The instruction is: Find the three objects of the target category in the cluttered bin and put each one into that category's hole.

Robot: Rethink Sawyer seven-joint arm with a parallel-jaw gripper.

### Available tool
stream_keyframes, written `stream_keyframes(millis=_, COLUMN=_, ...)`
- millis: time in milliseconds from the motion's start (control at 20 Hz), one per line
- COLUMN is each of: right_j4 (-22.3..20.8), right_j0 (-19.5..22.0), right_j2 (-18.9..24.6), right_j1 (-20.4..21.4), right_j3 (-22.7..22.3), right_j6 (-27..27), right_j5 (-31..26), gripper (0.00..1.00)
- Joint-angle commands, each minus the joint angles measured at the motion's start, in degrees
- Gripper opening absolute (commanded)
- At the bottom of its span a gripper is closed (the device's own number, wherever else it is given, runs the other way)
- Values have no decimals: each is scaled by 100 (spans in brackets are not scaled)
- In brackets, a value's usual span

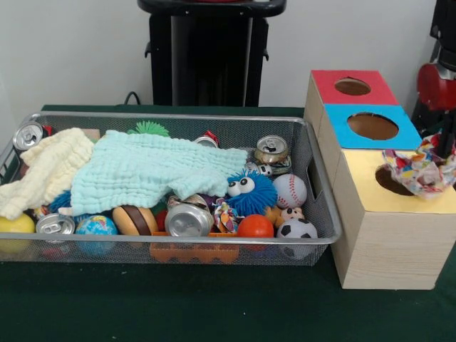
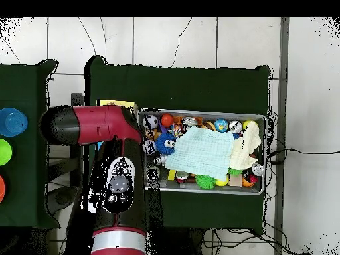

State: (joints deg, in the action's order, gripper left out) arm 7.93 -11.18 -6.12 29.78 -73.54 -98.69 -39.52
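Note:
The silver wire-mesh bin point(image 1: 324, 192) stands left of the wooden boxes and also shows in the overhead view point(image 2: 199, 113). A knotted multicolour rope point(image 1: 226, 214) lies in it near the front, between a can and the orange ball. The yellow-surround hole point(image 1: 392, 182) is in the largest box point(image 1: 388, 242). The confetti-patterned wad point(image 1: 420, 167) hangs over the right part of that hole. My gripper point(image 1: 447, 146) comes down at the right edge, shut on the wad and mostly cut off. In the overhead view my arm point(image 2: 109, 126) hides the gripper and the boxes.
A pale-green cloth point(image 1: 157, 171) and a cream cloth point(image 1: 50, 167) cover much of the bin. Cans point(image 1: 187, 219), a fuzzy blue ball point(image 1: 249, 191), a baseball point(image 1: 290, 190) and other balls lie around them. The red-surround hole point(image 1: 353, 87) and blue-surround hole point(image 1: 372, 126) lie behind the yellow one.

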Motion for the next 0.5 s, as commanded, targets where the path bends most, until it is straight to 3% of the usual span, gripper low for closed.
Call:
stream_keyframes(millis=50, right_j4=217, right_j0=278, right_j2=148, right_j1=-335, right_j3=604, right_j6=-1163, right_j5=-810, gripper=0)
stream_keyframes(millis=500, right_j4=320, right_j0=334, right_j2=199, right_j1=-111, right_j3=-46, right_j6=-1111, right_j5=-307, gripper=0)
